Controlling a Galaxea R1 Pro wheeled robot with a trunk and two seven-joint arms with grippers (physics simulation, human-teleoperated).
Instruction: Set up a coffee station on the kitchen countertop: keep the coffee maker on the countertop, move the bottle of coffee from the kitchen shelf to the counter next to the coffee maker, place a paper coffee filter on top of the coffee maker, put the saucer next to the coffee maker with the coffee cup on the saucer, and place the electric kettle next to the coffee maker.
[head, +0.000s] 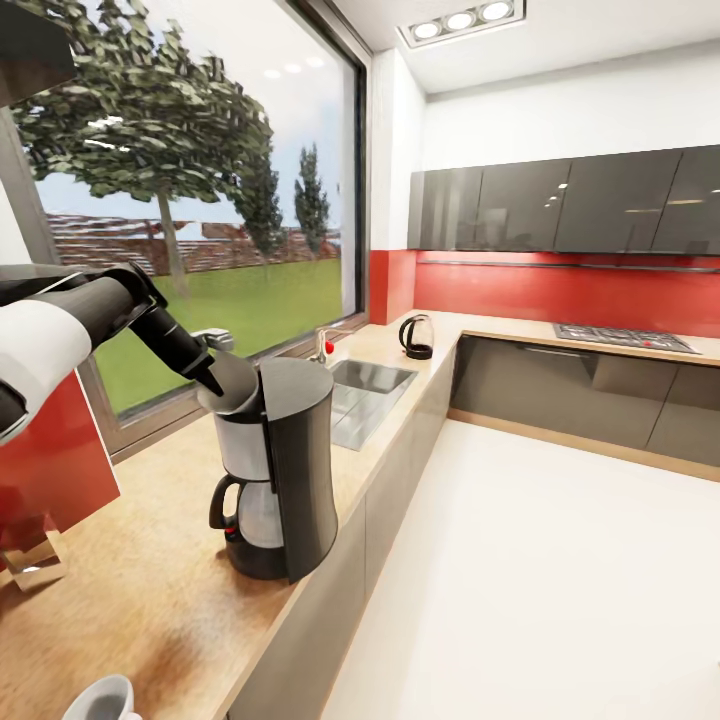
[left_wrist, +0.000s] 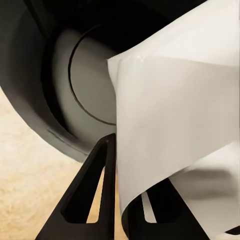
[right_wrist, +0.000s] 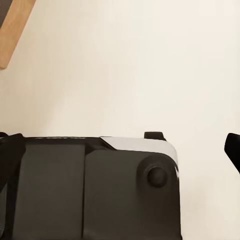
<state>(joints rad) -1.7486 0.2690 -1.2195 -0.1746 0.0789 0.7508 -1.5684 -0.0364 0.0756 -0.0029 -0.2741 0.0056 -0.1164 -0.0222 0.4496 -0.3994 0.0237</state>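
Coffee maker (head: 278, 470) stands on the desk (head: 140, 580) close to its front edge, as required. Left end effector (head: 215, 385) is closed on the paper coffee filter (left_wrist: 175, 125) and holds it directly over the silver filter housing; whether the paper already rests on the machine cannot be told. Filter step judged in progress, release outstanding. Electric kettle (head: 416, 337) sits in the far corner of the desk beyond the sink (head: 365, 395), well apart from the machine: not yet moved. A white coffee cup (head: 100, 700) shows at the near edge. Right end effector (right_wrist: 195, 142) hangs over the floor (right_wrist: 130, 65), fingers spread wide, holding nothing.
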